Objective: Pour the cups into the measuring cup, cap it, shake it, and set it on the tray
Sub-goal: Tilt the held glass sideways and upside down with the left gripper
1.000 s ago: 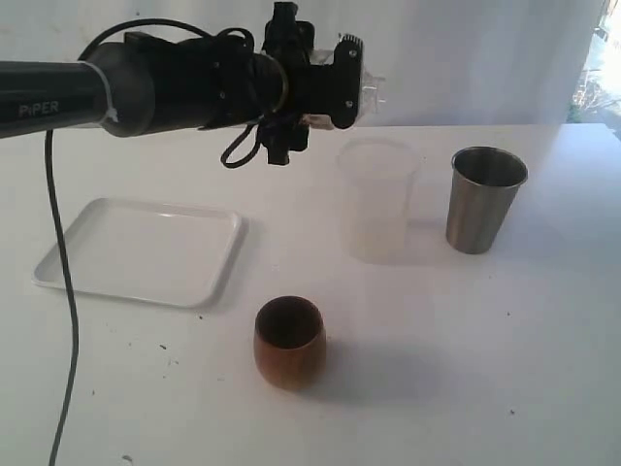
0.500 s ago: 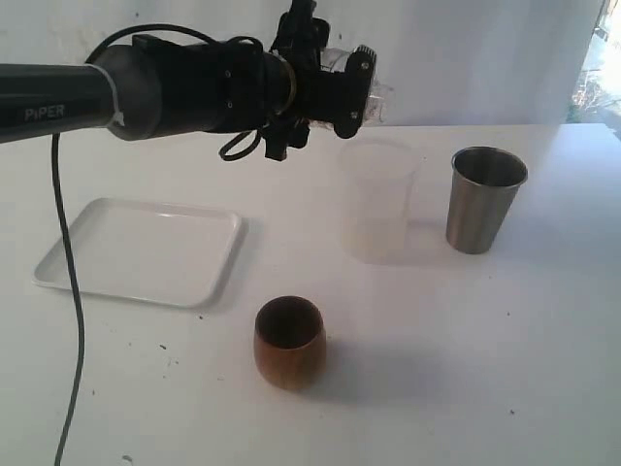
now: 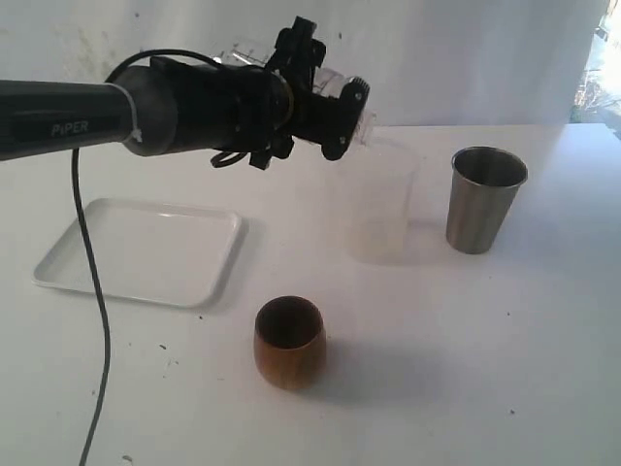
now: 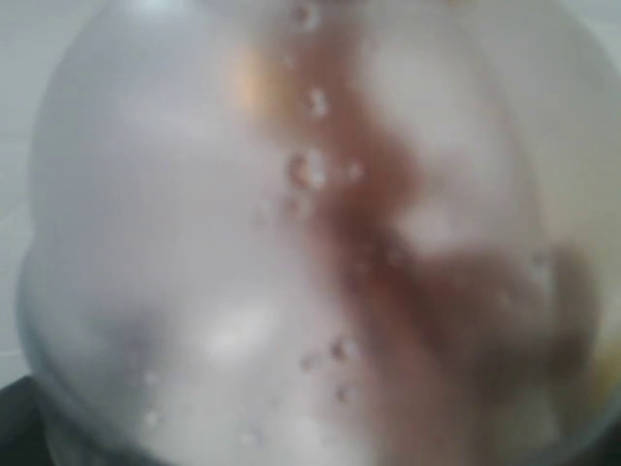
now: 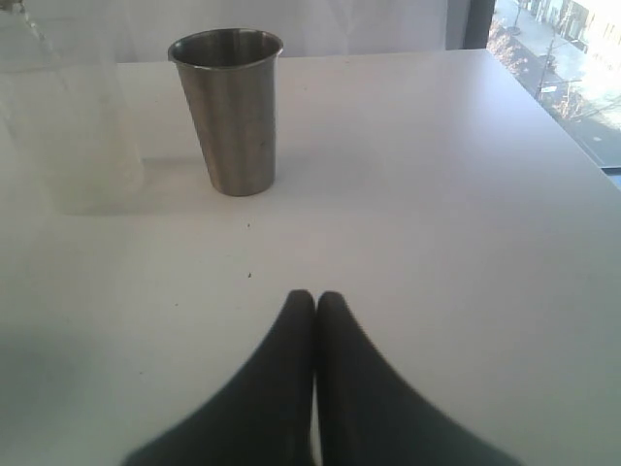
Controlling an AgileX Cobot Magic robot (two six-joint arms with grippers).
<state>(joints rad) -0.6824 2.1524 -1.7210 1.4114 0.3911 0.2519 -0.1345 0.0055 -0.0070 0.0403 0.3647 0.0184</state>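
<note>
Inventory of the white table [image 3: 466, 388], from left to right.

1. Tray [image 3: 136, 250]: white, rectangular, with rounded corners. It lies flat on the left of the table and we see nothing on it.
2. Cable [image 3: 92, 320]: black. It hangs from the left arm [image 3: 116, 112] and runs down past the tray's near left corner.
3. Left gripper [image 3: 340, 112]: raised above the table behind the middle. We find its jaws set wide around the measuring cup [image 4: 291, 252].
4. Measuring cup: clear, held off the table and tipped close to level. One end sits just over the rim of the frosted cup [image 3: 378, 209]. In the left wrist view its wall fills the frame, with droplets and a blurred brown streak. We cannot tell what is inside.
5. Wooden cup [image 3: 289, 342]: brown and rounded, upright near the front and well apart from the tray.
6. Frosted cup: translucent and upright, behind the wooden cup.
7. Steel tumbler [image 3: 483, 199]: tapered and upright, just right of the frosted cup without touching it.
8. Right gripper [image 5: 315, 303]: we see the fingers pressed together with nothing between them, high over bare table and well short of the tumbler.
</note>
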